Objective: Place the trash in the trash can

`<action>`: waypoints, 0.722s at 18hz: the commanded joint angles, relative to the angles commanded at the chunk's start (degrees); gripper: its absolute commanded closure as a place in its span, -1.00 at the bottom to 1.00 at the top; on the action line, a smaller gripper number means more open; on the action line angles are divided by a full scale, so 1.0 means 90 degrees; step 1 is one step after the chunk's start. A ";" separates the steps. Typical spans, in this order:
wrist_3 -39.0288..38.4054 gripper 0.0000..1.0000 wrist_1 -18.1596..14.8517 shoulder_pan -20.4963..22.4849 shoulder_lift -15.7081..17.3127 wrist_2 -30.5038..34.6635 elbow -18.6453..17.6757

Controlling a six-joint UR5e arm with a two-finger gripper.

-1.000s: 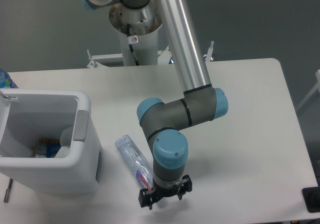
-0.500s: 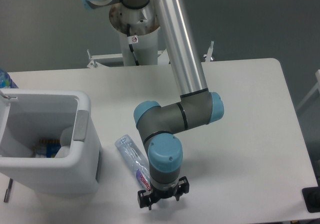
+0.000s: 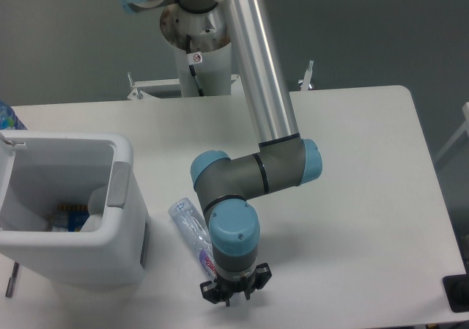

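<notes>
A white bench [image 3: 366, 182] with rounded corners is filling most of the scene, standing in front of a plain grey wall [image 3: 381, 28]. A white metal frame [image 3: 157, 87] is showing just beyond the bench's far edge. A small dark object [image 3: 12, 279] is lying on the bench near its left edge. A black block [image 3: 457, 294] is sitting at the right border, and something blue [image 3: 7, 116] is peeking in at the far left.

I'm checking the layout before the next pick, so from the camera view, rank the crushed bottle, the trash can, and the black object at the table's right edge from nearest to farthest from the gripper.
1. Crushed bottle: right beside the gripper, its labelled end next to the wrist.
2. Trash can: on the table's left side.
3. Black object: far right edge of the table.
</notes>
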 joint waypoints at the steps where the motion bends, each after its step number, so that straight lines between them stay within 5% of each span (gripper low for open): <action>1: 0.0000 0.12 0.0000 -0.0010 -0.0010 0.0000 -0.0010; 7: 0.0000 0.36 0.0000 -0.0039 0.0000 0.0010 0.0000; 13: 0.0078 0.38 0.0000 -0.0029 0.0136 0.0000 0.0059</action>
